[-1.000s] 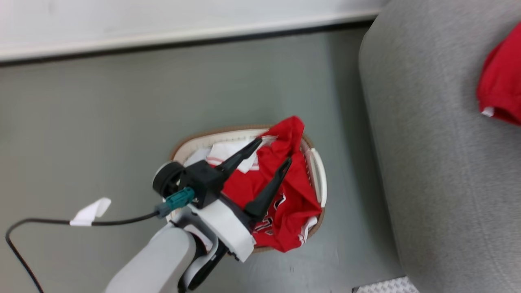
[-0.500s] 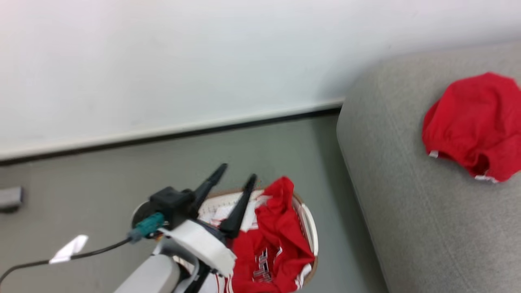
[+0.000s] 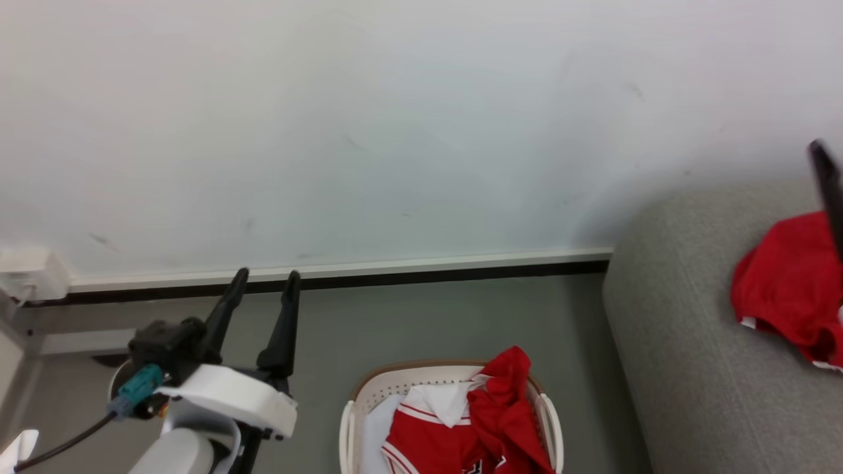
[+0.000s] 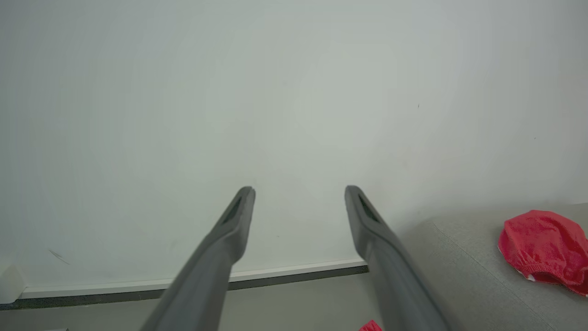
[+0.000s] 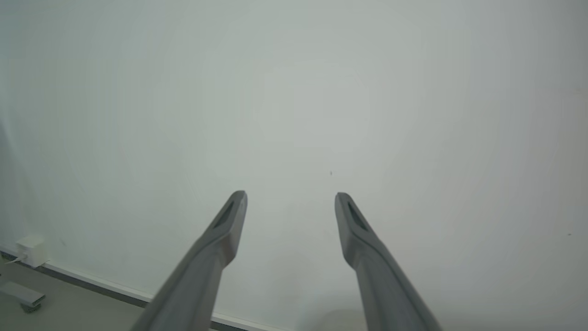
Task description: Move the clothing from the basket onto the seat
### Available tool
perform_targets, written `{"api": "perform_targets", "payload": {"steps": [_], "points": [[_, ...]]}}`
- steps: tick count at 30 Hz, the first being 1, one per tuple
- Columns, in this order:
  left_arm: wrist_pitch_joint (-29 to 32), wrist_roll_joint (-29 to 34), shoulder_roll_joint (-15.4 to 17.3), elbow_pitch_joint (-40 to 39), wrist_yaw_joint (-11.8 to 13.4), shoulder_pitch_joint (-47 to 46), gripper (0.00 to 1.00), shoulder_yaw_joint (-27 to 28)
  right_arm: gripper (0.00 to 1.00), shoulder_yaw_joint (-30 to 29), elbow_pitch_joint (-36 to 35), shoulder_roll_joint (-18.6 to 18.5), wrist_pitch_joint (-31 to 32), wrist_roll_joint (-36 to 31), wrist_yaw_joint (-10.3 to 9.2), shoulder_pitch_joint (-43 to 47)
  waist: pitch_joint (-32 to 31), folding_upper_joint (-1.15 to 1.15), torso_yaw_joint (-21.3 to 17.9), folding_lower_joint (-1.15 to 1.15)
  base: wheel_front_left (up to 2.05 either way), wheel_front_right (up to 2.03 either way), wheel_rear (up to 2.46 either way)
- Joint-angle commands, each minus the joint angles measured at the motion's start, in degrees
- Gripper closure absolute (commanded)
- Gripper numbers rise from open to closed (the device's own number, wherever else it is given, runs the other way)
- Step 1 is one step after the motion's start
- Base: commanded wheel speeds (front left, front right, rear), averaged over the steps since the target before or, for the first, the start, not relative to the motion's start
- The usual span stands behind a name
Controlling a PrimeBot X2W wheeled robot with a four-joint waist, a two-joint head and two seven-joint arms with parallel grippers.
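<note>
A second ago my left gripper (image 3: 267,275) hung right over the oval white perforated plastic basket with the brown woven-look rim (image 3: 369,394), fingers spread above the cloth. My head has since tipped up, so the whole view has shifted. Even allowing for that, the gripper has come away: it now stands left of the basket and clear of it, pointing at the plain white wall (image 3: 421,131). Its jaws are wide apart and hold nothing.

My right gripper (image 5: 290,196) also faces the wall, its jaws parted and empty.

The red basketball clothing with white trim (image 3: 477,431) still lies heaped in the basket, one fold draped over the far rim. A bunched red garment (image 3: 780,296) rests on the large light-grey fabric sofa (image 3: 678,375) to the right of the basket, as before.

I judge that this reach brought nothing out, so I must go back down to the basket for another grasp.
</note>
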Motion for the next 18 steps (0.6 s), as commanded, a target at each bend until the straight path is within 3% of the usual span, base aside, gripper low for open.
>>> {"api": "perform_targets", "payload": {"steps": [1, 9, 13, 18], "points": [[-0.6, -0.8, 0.6, -0.2, 0.6, 2.0, 0.0, 0.4, 0.0, -0.9, -1.6, 2.5, -0.9, -1.5, -0.12, 3.4, -1.4, 0.0, 2.2, 0.02, 0.0, 0.0, 0.0], [-2.1, 1.2, 0.1, 0.6, 2.2, 6.9, 0.0, 2.8, 0.0, -6.4, -4.6, 17.3, -8.2, -8.1, -0.12, 17.4, -1.7, 0.0, 5.0, 0.02, 0.0, 0.0, 0.0], [-2.3, 3.9, -1.3, 0.8, 2.6, 9.0, 0.0, 5.7, 0.0, -7.0, -2.1, 22.0, -13.1, -11.6, -0.12, 23.3, -1.6, 0.0, 5.1, 0.02, 0.0, 0.0, 0.0], [-2.3, 10.4, -4.1, -0.7, 3.1, 12.6, 0.0, 10.3, 0.0, -5.6, 2.8, 24.4, -17.9, -15.5, -0.12, 26.1, -0.8, 0.0, 4.0, 0.02, 0.0, 0.0, 0.0]]}}
